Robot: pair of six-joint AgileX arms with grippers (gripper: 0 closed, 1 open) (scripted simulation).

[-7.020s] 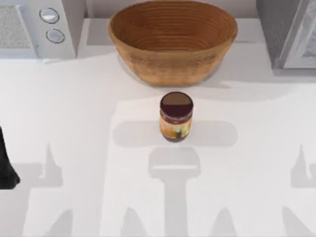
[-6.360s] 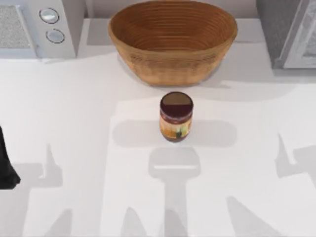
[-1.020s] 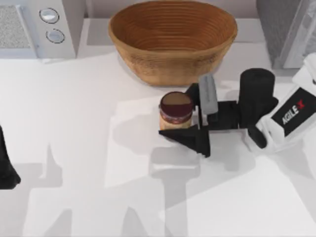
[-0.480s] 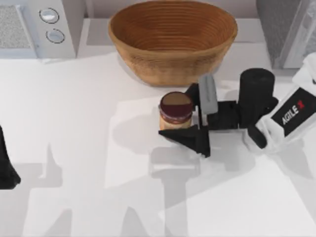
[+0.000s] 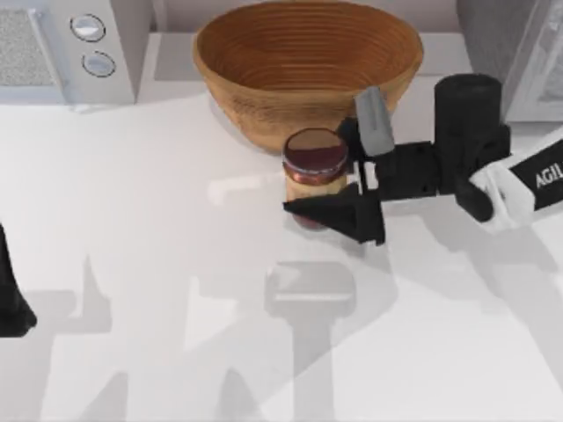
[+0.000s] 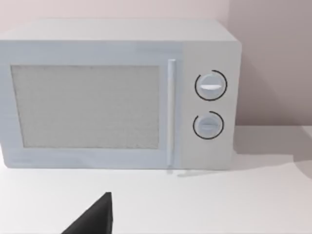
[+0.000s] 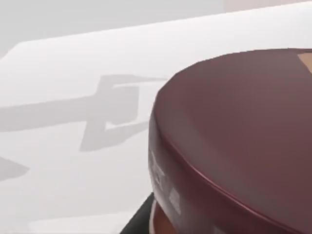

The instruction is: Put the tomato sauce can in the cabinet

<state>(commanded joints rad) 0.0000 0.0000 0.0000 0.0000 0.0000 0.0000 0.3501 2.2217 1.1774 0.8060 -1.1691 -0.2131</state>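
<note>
basket (image 5: 308, 66) just behind can (image 5: 314, 171) in right gripper (image 5: 339, 180).

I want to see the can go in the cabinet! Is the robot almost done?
Not yet. Done: the right claw is shut on the tomato sauce can and holds it up near the basket. Left: carry it to the cabinet at the table's far right and put it inside. The left claw waits at the left edge.
</note>
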